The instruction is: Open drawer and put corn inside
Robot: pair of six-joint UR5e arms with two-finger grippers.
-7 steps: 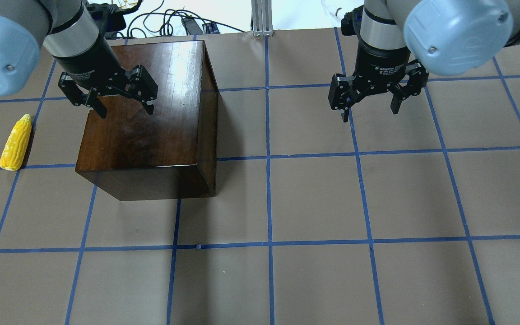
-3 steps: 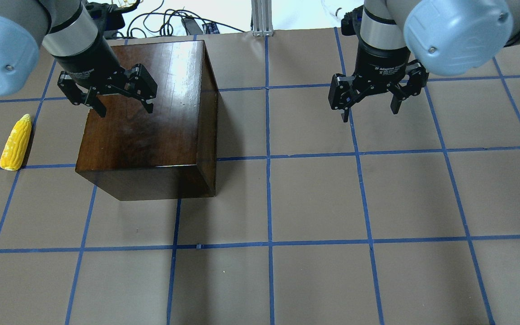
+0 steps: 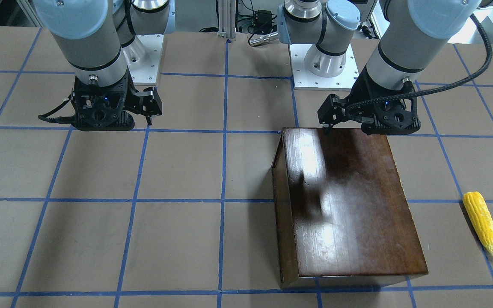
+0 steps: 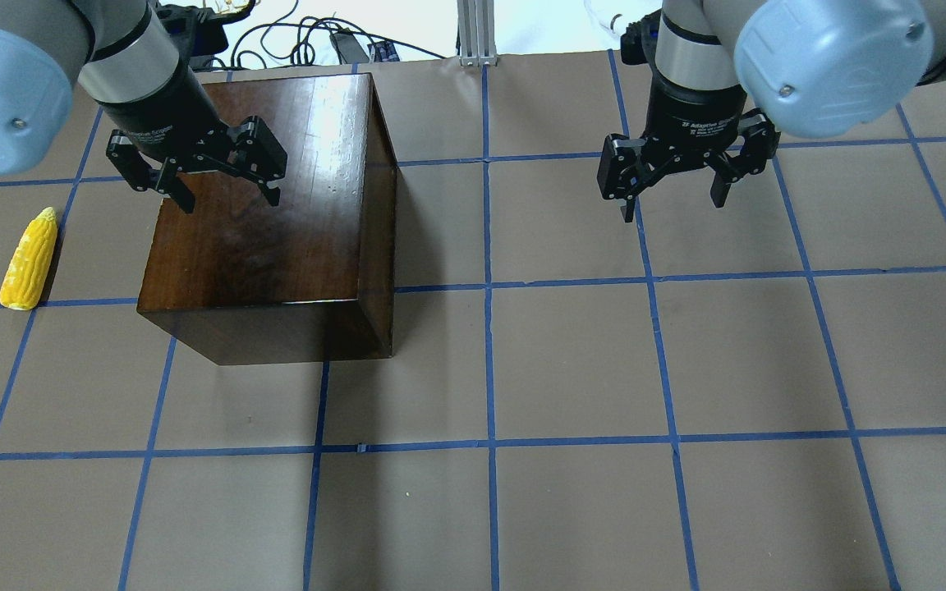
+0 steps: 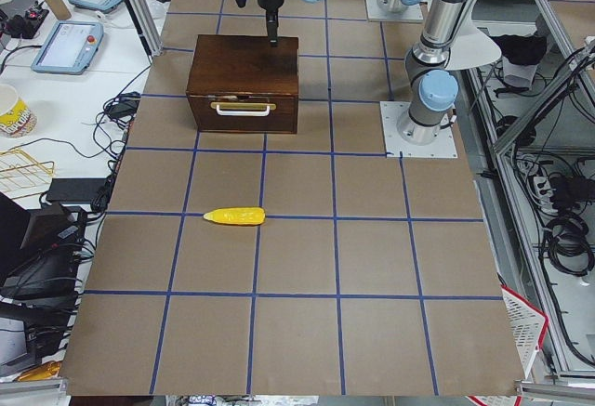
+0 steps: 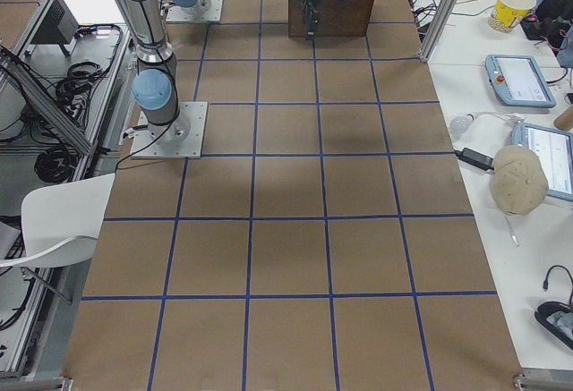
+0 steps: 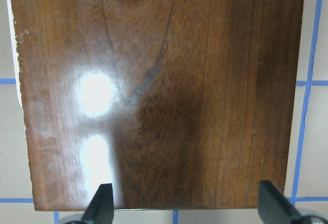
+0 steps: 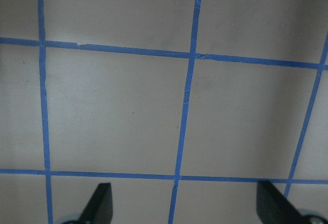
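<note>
The glossy dark-brown wooden box [image 4: 276,222] stands at the table's left side. Its drawer [image 5: 244,109] is shut; the front panel with a pale handle shows only in the exterior left view and faces the corn's side. The yellow corn [image 4: 29,258] lies on the table left of the box, apart from it, and also shows in the front-facing view [image 3: 481,222]. My left gripper [image 4: 229,199] is open and empty, hovering over the box top [image 7: 164,90] near its robot-side edge. My right gripper [image 4: 673,207] is open and empty above bare table.
The table is brown paper with a blue tape grid [image 4: 489,287]. Cables and an aluminium post [image 4: 473,33] lie beyond the far edge. The two arm bases [image 3: 323,64] stand on the robot's side. An operator table with tablets [image 5: 70,44] runs along one of the table's long sides.
My left gripper has not moved in the overhead view, still open over the box. The right gripper, box and corn have not moved.
</note>
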